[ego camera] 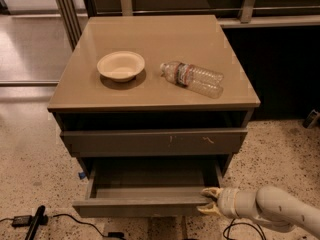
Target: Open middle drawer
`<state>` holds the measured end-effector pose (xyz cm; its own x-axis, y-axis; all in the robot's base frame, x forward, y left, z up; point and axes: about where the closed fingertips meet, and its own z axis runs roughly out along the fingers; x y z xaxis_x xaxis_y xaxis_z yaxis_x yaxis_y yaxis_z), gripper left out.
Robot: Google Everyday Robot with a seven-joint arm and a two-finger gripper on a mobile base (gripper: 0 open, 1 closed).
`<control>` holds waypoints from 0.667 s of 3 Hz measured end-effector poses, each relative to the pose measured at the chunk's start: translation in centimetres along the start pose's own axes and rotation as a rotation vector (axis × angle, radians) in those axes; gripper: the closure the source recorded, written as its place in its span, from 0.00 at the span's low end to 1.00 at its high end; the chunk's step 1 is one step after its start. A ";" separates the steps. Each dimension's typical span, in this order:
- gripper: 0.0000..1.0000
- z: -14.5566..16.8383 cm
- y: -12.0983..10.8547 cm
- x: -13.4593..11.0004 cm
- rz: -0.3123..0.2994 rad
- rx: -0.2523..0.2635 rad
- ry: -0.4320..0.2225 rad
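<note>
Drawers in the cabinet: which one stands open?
The middle drawer, below the scratched drawer front: it is pulled out, its interior showing, with the gripper at its right front corner.

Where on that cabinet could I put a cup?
The top is bare along its back edge and front strip; the bowl and bottle crowd the middle. The open middle drawer looks bare inside, but the tool is at its front right corner.

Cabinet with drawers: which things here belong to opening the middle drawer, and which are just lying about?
In the job: middle drawer, pulled out; gripper at its front's right end.
Lying about: bowl and water bottle on the cabinet top; cables on the floor.
</note>
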<state>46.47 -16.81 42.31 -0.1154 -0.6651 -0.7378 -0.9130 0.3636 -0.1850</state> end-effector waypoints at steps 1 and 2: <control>1.00 -1.0 0.8 0.4 0.016 0.006 -0.001; 1.00 -1.0 0.8 0.4 0.016 0.006 -0.001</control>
<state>45.28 -17.40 42.52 -0.1295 -0.6589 -0.7410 -0.9086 0.3781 -0.1775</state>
